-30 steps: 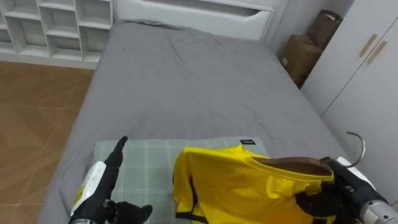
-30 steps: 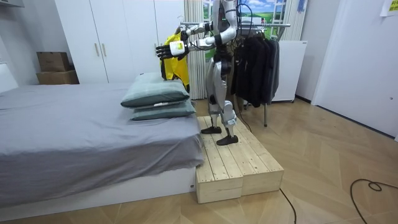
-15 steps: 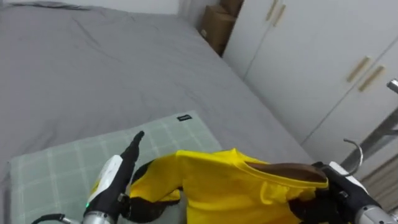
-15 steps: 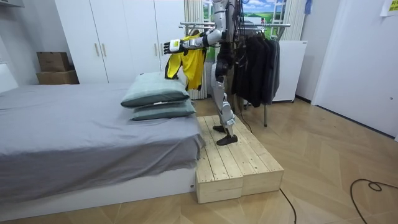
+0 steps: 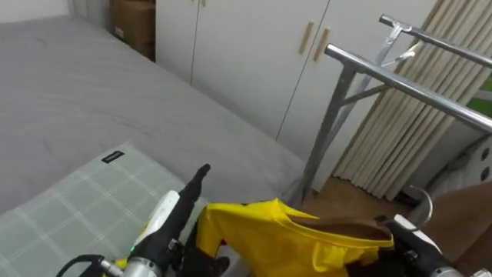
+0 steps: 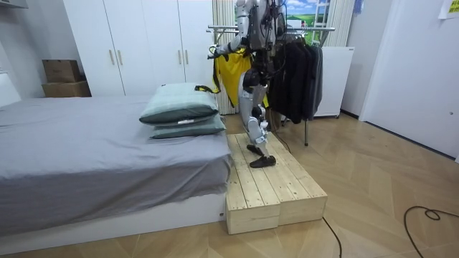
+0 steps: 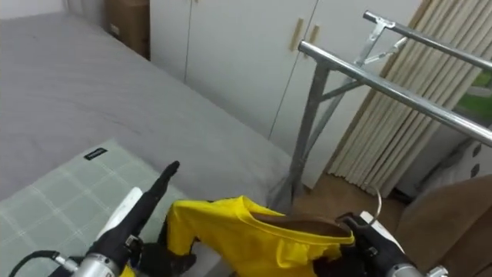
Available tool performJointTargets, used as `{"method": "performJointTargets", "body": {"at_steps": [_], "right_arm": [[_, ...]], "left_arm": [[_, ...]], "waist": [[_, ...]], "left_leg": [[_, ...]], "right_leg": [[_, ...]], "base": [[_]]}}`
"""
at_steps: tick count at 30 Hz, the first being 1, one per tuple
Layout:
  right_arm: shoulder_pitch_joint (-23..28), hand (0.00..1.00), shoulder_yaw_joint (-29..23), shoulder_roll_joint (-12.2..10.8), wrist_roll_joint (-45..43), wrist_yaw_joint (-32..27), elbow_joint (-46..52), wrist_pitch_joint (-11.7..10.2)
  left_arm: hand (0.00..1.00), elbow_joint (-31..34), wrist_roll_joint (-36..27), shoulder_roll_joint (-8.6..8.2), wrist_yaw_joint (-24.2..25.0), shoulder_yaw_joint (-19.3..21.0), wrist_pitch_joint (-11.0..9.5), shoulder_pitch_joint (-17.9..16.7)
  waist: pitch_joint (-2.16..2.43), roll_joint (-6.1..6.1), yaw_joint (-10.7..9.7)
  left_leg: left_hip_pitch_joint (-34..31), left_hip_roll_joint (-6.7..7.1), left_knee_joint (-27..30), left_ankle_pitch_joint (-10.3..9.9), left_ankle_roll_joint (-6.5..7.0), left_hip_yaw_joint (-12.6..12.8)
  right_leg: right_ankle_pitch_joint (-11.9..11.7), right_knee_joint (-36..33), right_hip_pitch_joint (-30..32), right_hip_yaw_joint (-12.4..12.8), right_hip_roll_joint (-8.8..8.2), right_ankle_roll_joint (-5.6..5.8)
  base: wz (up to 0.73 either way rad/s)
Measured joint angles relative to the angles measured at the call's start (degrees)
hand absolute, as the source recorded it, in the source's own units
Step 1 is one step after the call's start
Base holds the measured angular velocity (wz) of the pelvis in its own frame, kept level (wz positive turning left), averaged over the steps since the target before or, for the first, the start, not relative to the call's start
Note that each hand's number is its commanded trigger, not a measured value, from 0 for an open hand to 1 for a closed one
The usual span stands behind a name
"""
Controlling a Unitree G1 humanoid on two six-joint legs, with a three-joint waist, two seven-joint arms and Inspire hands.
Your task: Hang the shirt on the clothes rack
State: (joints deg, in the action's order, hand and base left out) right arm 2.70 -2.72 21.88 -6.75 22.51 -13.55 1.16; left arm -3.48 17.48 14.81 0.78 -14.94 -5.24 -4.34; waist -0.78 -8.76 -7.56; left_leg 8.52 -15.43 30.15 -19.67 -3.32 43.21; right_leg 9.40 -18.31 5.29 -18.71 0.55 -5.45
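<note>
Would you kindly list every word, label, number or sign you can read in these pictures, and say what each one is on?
Nothing here can be read.
Small dark tag on the green checked pillow: print too small to read.
Yellow sheet on the wall, room view's upper right: too blurred to read.
Cardboard box beside the wardrobe: no print can be made out.
Yellow shirt on its hanger: no lettering shows.

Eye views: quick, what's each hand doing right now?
Left hand: cannot be told; it is partly under the yellow shirt.
Right hand: closed on the hanger that carries the shirt.
</note>
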Motion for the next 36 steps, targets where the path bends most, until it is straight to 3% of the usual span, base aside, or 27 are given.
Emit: {"method": "performJointTargets", "body": {"at_steps": [3,4,5,6,7,8,10,11,13,14,15,16,17,18,21,24,26,28,30,31,36], "right_arm": [[-2.05,1.00,1.07,0.03,-0.04,-0.16,-0.04,-0.01],[-2.43,1.00,2.11,-0.02,0.00,-0.43,-0.04,-0.02],[-2.53,1.00,2.50,-0.03,0.00,-0.47,-0.04,-0.08],[-2.54,1.00,2.64,-0.03,0.02,-0.62,-0.03,-0.25],[-2.55,1.00,2.74,-0.02,0.02,-1.00,-0.02,-0.25],[-2.54,1.00,2.94,-0.03,0.02,-1.28,-0.03,-0.25],[-2.54,1.00,3.32,-0.89,-0.66,-2.75,0.04,-0.25],[-2.54,1.00,3.37,-1.23,-0.96,-3.19,0.09,-0.26],[-2.54,1.00,3.96,-2.02,-1.84,-4.25,0.12,-0.28],[-2.54,1.00,4.00,-2.13,-1.84,-4.58,0.11,-0.28],[-2.55,1.00,4.11,-2.16,-1.83,-5.35,0.11,-0.36],[-2.54,1.00,4.13,-2.20,-1.83,-5.69,0.11,-0.41],[-2.52,1.00,4.11,-2.38,-1.87,-6.65,0.11,-0.43],[-2.52,1.00,4.08,-2.39,-2.43,-7.54,0.12,-0.52],[-2.52,1.00,3.69,-2.54,-3.53,-8.80,0.41,-0.52],[-2.33,1.00,3.67,-2.39,-4.10,-8.93,2.16,-0.52],[-1.85,1.00,3.59,-2.35,-4.68,-8.67,3.39,-0.36],[-1.37,1.00,3.46,-2.31,-4.84,-7.66,4.58,-0.06],[-1.42,1.00,2.83,-2.12,-4.83,-6.67,5.53,0.10],[-1.59,1.00,2.74,-1.97,-4.74,-6.32,5.53,0.10],[-1.70,1.00,2.85,-1.80,-4.84,-5.16,5.50,0.10]], "left_arm": [[0.00,-0.02,-2.17,-0.14,-0.07,-0.96,0.00,-0.02],[0.00,-0.03,-2.26,-0.34,-0.14,-1.03,0.00,-0.03],[0.00,-0.05,-2.26,-0.56,-0.23,-1.00,-0.02,-0.03],[0.00,-0.05,-2.27,-0.95,-0.56,-1.14,-0.12,-0.02],[0.00,-0.04,-2.29,-1.60,-1.11,-1.85,-0.19,0.03],[0.00,-0.04,-2.29,-1.63,-1.39,-2.08,-0.19,0.03],[0.00,-0.05,-2.18,-2.49,-1.67,-2.55,-0.17,0.02],[0.00,-0.05,-2.15,-2.73,-1.85,-2.57,-0.17,0.04],[0.00,-0.02,-1.92,-3.15,-2.55,-2.86,-0.12,0.04],[0.00,-0.02,-1.93,-3.21,-2.70,-2.90,-0.12,0.04],[0.00,-0.02,-1.83,-3.30,-2.88,-2.92,-0.17,0.05],[0.00,-0.02,-1.83,-3.39,-2.92,-2.93,-0.17,0.04],[0.00,-0.03,-2.00,-3.65,-2.93,-2.93,-0.19,0.10],[0.00,-0.07,-2.15,-3.97,-2.93,-2.95,-0.20,0.39],[0.00,-0.08,-2.16,-4.88,-2.93,-3.48,-0.23,1.64],[0.00,-0.07,-2.21,-4.90,-3.27,-4.33,-0.24,2.23],[0.00,-0.08,-2.16,-4.90,-3.48,-4.43,-0.24,2.22],[0.00,-0.18,-2.22,-4.62,-3.51,-4.39,-0.32,2.22],[0.00,-0.23,-2.26,-4.42,-3.50,-4.31,-0.77,2.21],[0.00,-0.28,-2.32,-3.74,-3.54,-4.40,-1.54,2.20],[0.00,-0.43,-2.25,-2.39,-3.06,-4.22,-2.15,1.79]], "waist": [[-0.16,1.04,0.17],[-0.15,0.99,0.29],[-0.12,0.95,0.33],[-0.03,1.11,0.22],[-0.06,1.07,0.13],[-0.07,1.04,0.20],[-0.05,1.08,0.65],[0.01,1.19,0.72],[0.20,1.78,2.01],[0.28,2.02,2.29],[0.28,2.35,2.77],[0.33,2.56,2.74],[0.58,3.11,2.25],[0.50,3.78,1.10],[0.36,3.95,-0.45],[0.11,3.52,-1.68],[0.03,3.39,-1.69],[-0.22,2.99,-1.55],[-0.29,2.99,-1.02],[-0.41,2.78,-0.05],[-0.60,2.38,2.39]], "left_leg": [[-1.62,-4.07,11.98,0.71,-0.02,-2.37],[-2.81,-5.19,16.51,3.05,0.45,-4.03],[-4.02,-5.35,18.51,4.55,0.92,-5.17],[-6.34,-5.11,20.61,5.30,1.37,-9.03],[-8.35,-3.66,20.11,4.84,1.31,-12.42],[-9.06,-3.00,19.28,4.80,1.28,-13.55],[-11.99,1.60,12.07,4.84,1.15,-21.03],[-12.73,2.82,9.84,4.88,1.08,-23.16],[-14.57,6.93,0.32,5.31,0.37,-29.69],[-14.90,7.74,-1.66,5.59,-0.07,-31.05],[-14.98,9.29,-5.32,5.87,-0.15,-33.27],[-15.05,9.64,-6.62,6.17,-0.41,-34.14],[-15.40,10.24,-8.58,6.93,-0.80,-34.63],[-15.48,10.51,-9.82,7.69,-0.69,-34.68],[-14.32,11.72,-12.50,11.86,1.59,-34.99],[-12.94,12.28,-14.17,11.62,1.98,-33.79],[-12.06,12.86,-14.91,11.24,2.08,-33.90],[-10.43,13.21,-15.67,10.96,2.09,-33.73],[-9.65,13.25,-15.98,10.20,2.27,-33.65],[-8.89,13.08,-16.42,9.71,2.21,-32.26],[-7.77,12.92,-17.67,8.91,2.67,-30.06]], "right_leg": [[4.04,-6.41,0.91,2.62,0.67,-1.55],[5.11,-7.96,0.79,4.38,0.84,-2.04],[5.46,-8.53,0.59,5.43,0.88,-2.28],[5.73,-8.57,0.65,7.32,1.13,-2.46],[5.49,-8.27,0.78,9.13,1.18,-2.63],[5.37,-8.20,0.81,10.09,1.17,-2.70],[4.59,-7.28,0.73,15.01,2.00,-2.87],[4.27,-6.78,0.70,16.61,2.46,-2.98],[2.52,-4.89,0.35,22.94,4.31,-3.17],[2.10,-4.46,0.20,24.18,4.72,-3.28],[1.66,-4.10,-0.20,27.31,5.66,-3.37],[1.59,-4.06,-0.48,28.50,6.06,-3.28],[1.58,-3.98,-0.92,30.68,6.98,-3.25],[1.57,-3.51,-1.64,32.18,7.77,-3.23],[1.85,-3.28,-2.34,36.13,9.07,-2.70],[2.20,-2.15,-2.48,37.80,8.63,-0.83],[2.91,-2.39,-2.63,39.20,8.52,1.02],[3.93,-2.20,-3.39,38.33,7.64,4.07],[4.09,-1.15,-3.83,35.70,6.81,4.52],[4.12,-0.66,-4.01,34.59,6.46,4.60],[2.65,1.62,-4.55,32.68,5.82,5.62]], "base": [[-0.49],[-0.56],[-0.64],[-0.64],[-0.67],[-0.79],[-1.03],[-1.30],[-1.51],[-1.58],[-1.25],[-1.38],[-1.07],[-1.03],[-0.67],[-0.43],[-0.31],[-0.22],[-0.29],[-0.41],[-0.37]]}}
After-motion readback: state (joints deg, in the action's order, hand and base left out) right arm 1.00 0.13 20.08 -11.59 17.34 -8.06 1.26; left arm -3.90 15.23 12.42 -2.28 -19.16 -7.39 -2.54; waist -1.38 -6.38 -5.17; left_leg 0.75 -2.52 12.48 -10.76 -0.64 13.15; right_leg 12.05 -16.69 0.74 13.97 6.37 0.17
